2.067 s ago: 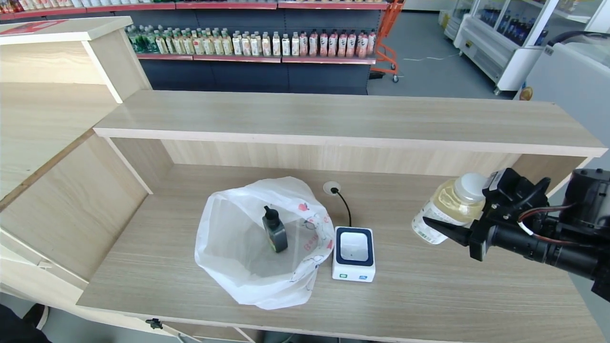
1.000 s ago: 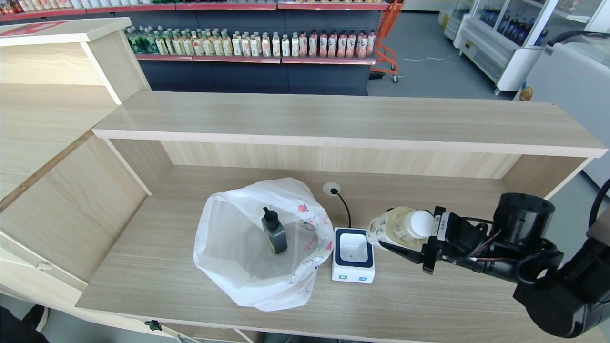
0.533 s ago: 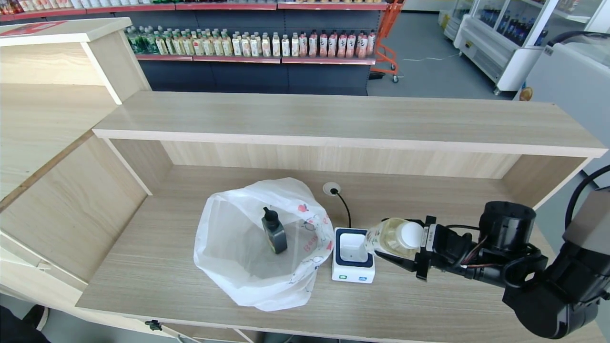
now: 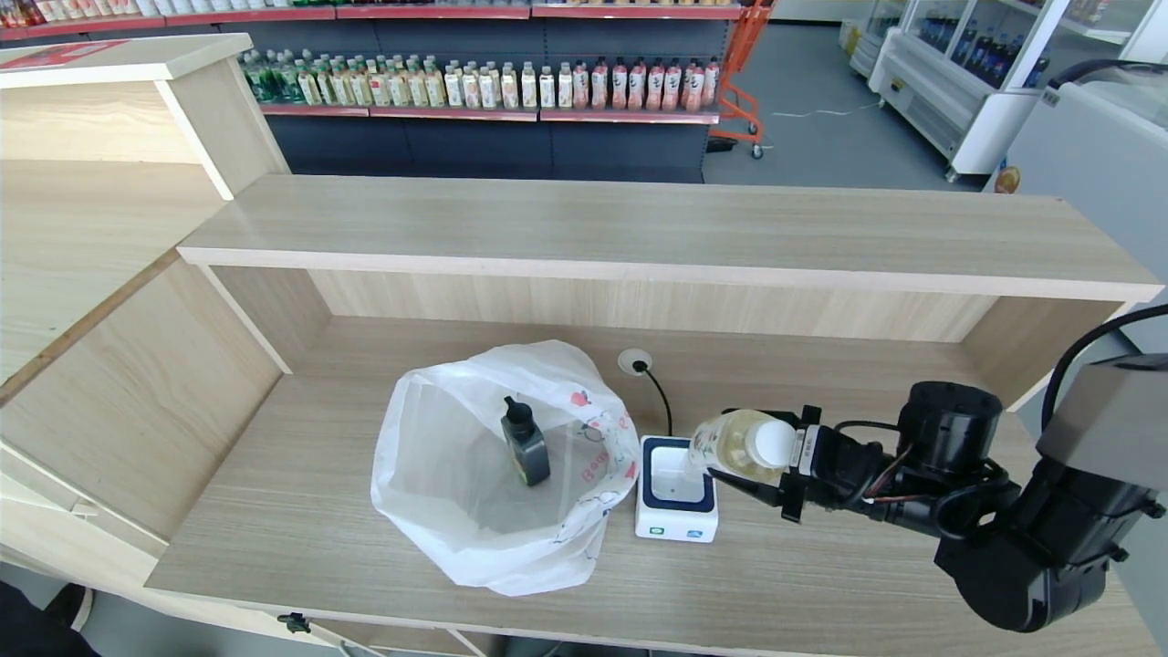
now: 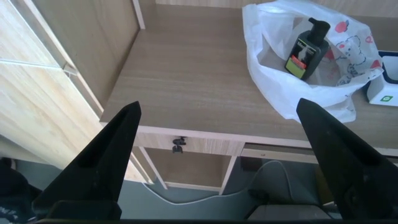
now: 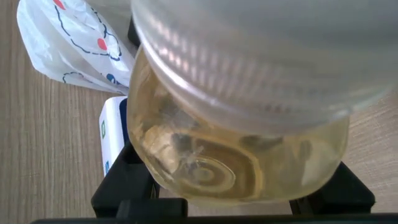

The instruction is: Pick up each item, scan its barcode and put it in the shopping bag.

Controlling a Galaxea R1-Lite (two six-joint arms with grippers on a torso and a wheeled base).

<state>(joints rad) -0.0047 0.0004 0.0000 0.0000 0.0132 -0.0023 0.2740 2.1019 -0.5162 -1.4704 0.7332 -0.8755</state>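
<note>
Head view: one pale wood-grain surface point(image 4: 821, 566) carries one crinkled white plastic shopping bag point(image 4: 438, 511), with one black pump bottle point(image 4: 526, 447) upright inside and one boxy white scanner point(image 4: 676, 488) just beside it. The right tool point(image 4: 741, 453) is clamped on one clear, white-capped bottle point(image 4: 730, 443) of yellowish liquid. It lies sideways over the scanner, perhaps not touching.

Left wrist view: the left tool point(image 5: 219, 107) has two dark tapered fingers wide apart.

Right wrist view: the bottle's rounded body hangs above the scanner.

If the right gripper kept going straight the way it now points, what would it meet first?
Probably the shopping bag: the right gripper, shut on the bottle, points across the scanner toward the bag's near rim. Its height above the scanner is unclear.
</note>
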